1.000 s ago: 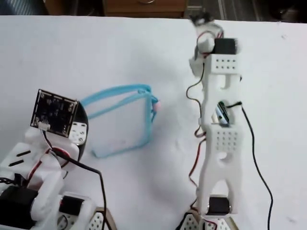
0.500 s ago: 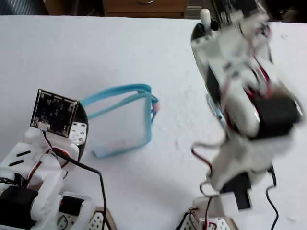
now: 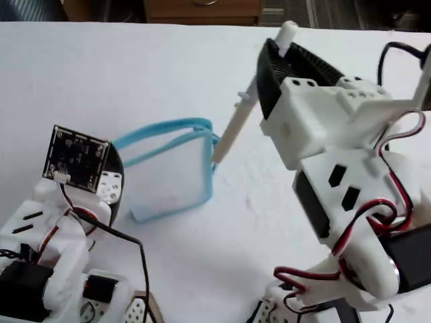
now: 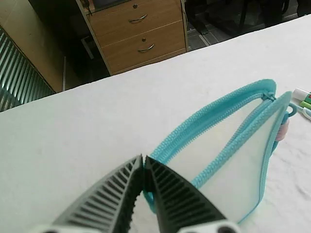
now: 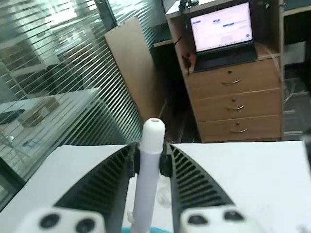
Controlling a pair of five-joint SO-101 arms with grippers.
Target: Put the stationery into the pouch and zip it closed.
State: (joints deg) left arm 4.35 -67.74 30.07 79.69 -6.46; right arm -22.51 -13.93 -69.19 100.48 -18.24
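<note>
The right gripper point(image 5: 149, 150) was clamped on a white pen point(image 3: 232, 129) near its upper end, with the lower end just beside the open pouch point(image 3: 172, 171). The left gripper point(image 4: 144, 165) pinched the pouch's corner. The pen was judged light, rigid and slick (grip the barrel firmly).

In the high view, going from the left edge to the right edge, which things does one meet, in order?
Left arm → pouch, mouth open → white pen, tilted → right arm.
</note>
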